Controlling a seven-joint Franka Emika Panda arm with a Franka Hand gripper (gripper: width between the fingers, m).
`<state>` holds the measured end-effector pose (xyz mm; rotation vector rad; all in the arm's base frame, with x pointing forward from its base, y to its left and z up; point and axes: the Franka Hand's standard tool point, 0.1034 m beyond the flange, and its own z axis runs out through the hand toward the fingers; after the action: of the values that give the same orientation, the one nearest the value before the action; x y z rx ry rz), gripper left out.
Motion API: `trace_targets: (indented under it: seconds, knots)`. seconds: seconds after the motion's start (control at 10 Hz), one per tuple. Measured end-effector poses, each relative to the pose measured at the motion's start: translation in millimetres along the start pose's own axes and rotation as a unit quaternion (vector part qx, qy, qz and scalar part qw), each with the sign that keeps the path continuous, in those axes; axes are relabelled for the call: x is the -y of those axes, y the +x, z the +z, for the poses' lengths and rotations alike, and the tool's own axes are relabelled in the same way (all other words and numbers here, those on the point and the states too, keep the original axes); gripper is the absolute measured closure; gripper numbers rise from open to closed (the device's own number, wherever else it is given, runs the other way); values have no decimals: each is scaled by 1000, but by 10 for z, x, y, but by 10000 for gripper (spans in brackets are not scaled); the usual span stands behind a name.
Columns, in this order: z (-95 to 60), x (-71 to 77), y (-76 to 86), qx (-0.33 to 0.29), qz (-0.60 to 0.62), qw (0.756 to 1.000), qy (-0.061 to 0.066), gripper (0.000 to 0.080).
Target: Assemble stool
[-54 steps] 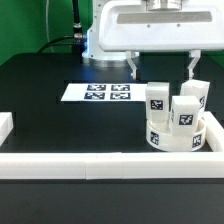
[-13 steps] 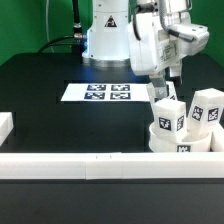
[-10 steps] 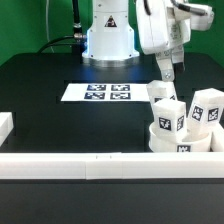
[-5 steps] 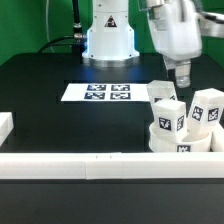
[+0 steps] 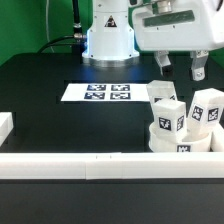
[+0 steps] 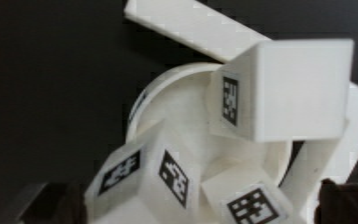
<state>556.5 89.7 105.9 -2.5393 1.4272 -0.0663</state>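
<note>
Exterior view shows the gripper [image 5: 181,68] spread wide and empty above the stool legs [image 5: 168,112] standing on the round seat [image 5: 178,141] at the desk's [image 5: 40,110] right corner, probably lined up to take one leg.

Seat [image 5: 180,140] sits at the exterior view's right of the marker board [image 5: 101,93], nearer the camera. Legs [image 5: 167,114] stand on the seat. Gripper [image 5: 181,68] hangs above the seat.
</note>
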Motion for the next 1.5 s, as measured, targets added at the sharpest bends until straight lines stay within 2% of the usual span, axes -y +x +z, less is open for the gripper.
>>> trace_targets:
  seconds: [0.1, 0.2, 0.4, 0.5, 0.6, 0.9, 1.1, 1.4, 1.5]
  knots:
    - [-1, 0, 1, -1, -22, 1000, -1, 151]
    - [-4, 1, 5, -5, -118, 993, -6, 151]
    - [8, -8, 33, -6, -270, 963, -15, 151]
    - [9, 11, 16, -2, -325, 946, -24, 151]
    - [-3, 38, 13, -7, -363, 931, -29, 151]
    - [0, 20, 44, -6, -436, 899, -32, 151]
    - [6, 7, 55, -9, -562, 826, -48, 151]
    - [10, -37, 96, -1, -648, 760, -57, 151]
    - [13, -36, 90, 1, -691, 720, -64, 151]
